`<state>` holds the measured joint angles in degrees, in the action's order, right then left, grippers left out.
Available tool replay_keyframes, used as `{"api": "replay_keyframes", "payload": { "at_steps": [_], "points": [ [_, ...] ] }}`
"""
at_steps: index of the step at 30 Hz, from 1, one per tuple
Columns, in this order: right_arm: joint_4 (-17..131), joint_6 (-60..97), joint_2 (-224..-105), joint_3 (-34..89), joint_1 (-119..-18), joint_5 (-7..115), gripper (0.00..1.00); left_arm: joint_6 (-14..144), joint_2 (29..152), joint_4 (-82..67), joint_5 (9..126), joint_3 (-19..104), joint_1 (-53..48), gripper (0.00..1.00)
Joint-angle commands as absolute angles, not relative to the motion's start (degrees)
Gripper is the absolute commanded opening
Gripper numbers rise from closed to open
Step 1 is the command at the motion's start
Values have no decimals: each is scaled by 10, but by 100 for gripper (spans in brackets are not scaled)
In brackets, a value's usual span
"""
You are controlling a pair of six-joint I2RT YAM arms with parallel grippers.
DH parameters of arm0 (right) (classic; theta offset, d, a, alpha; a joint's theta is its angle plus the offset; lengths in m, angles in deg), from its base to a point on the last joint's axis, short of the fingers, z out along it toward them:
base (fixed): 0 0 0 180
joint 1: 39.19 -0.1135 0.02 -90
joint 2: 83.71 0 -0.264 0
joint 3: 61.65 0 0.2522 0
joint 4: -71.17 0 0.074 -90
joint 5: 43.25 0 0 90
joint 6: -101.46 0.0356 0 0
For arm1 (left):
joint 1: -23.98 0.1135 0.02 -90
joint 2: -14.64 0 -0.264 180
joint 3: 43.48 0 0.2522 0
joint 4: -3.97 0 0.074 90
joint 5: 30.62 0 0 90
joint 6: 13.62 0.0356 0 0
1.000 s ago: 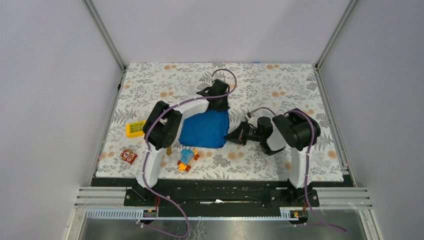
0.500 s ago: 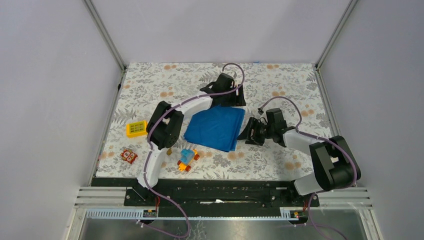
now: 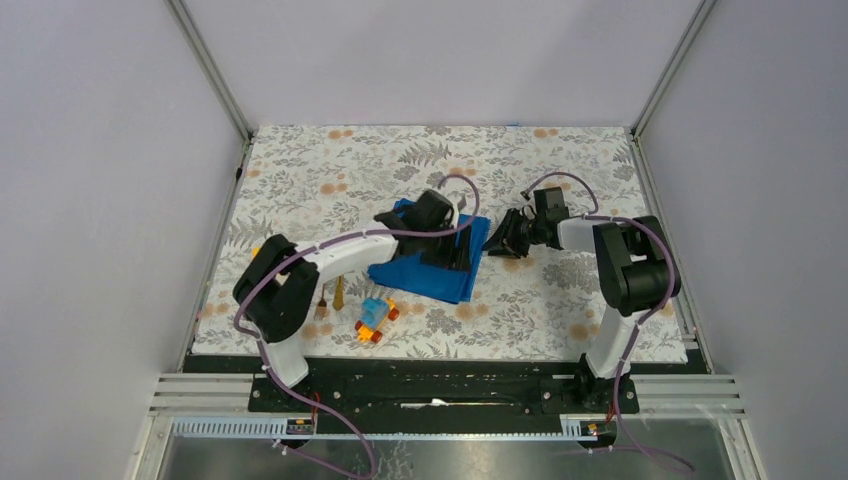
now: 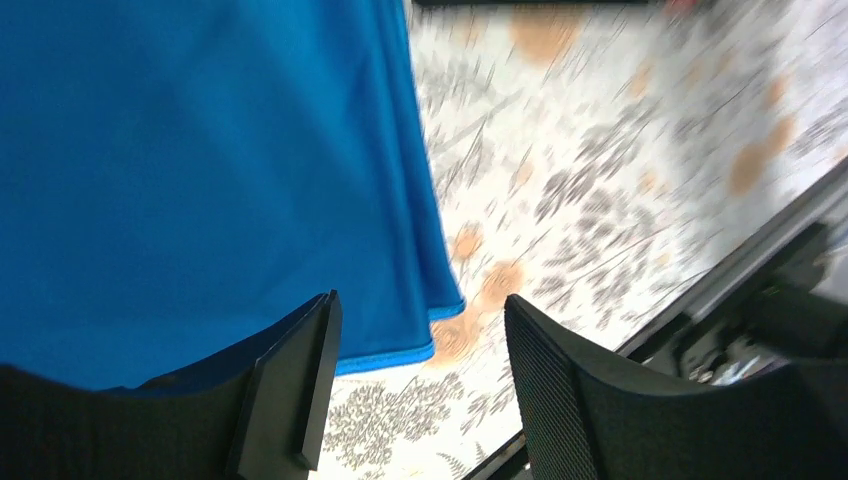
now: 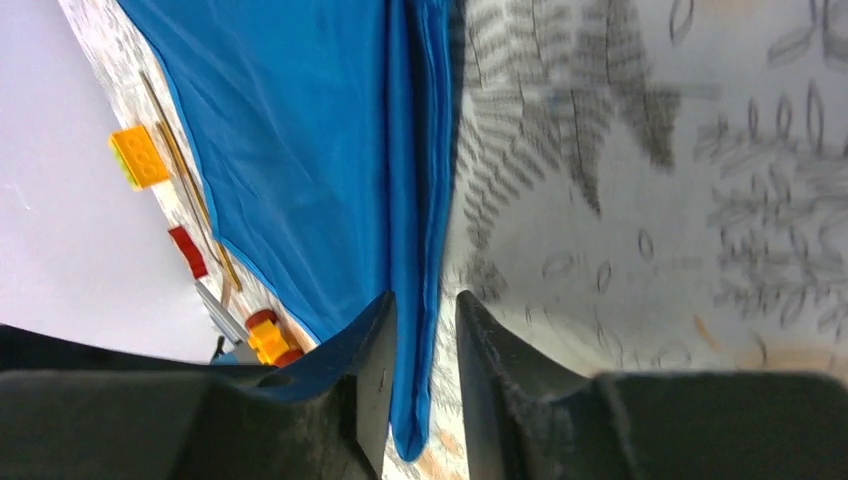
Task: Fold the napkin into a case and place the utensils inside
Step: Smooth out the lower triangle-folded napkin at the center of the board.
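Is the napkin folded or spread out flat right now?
Folded, at least once: the napkin shows stacked layers along its edge in the right wrist view.

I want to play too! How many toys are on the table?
3. A yellow block and a red block lie left of the blue napkin, mostly under the left arm; a toy car sits by the napkin's near edge. Others may be hidden.

the bright blue napkin (image 3: 420,272) lies flat on the table (image 3: 560,310) near its middle, folded over with a doubled edge along its right side. two slim golden-orange utensils (image 3: 339,292) lie close together just off its near-left corner, outside the cloth.
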<state>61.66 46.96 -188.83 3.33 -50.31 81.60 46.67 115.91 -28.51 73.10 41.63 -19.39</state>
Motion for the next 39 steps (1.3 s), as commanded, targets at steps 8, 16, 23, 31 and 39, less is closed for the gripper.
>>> {"api": "replay_keyframes", "payload": {
  "at_steps": [8,16,23,31,39],
  "points": [
    [644,458,-1939,81,-500,855,15,483,1206,-299,658,403,-261,55],
    [658,445,-1911,21,-506,868,18,476,1227,-314,629,408,-284,38],
    [674,442,-1884,-26,-525,884,25,468,1235,-311,624,407,-290,23],
    [716,464,-1902,-44,-562,890,16,458,1222,-313,635,441,-292,8],
    [697,463,-1883,-47,-561,863,15,453,1243,-318,653,447,-298,10]
  ]
}}
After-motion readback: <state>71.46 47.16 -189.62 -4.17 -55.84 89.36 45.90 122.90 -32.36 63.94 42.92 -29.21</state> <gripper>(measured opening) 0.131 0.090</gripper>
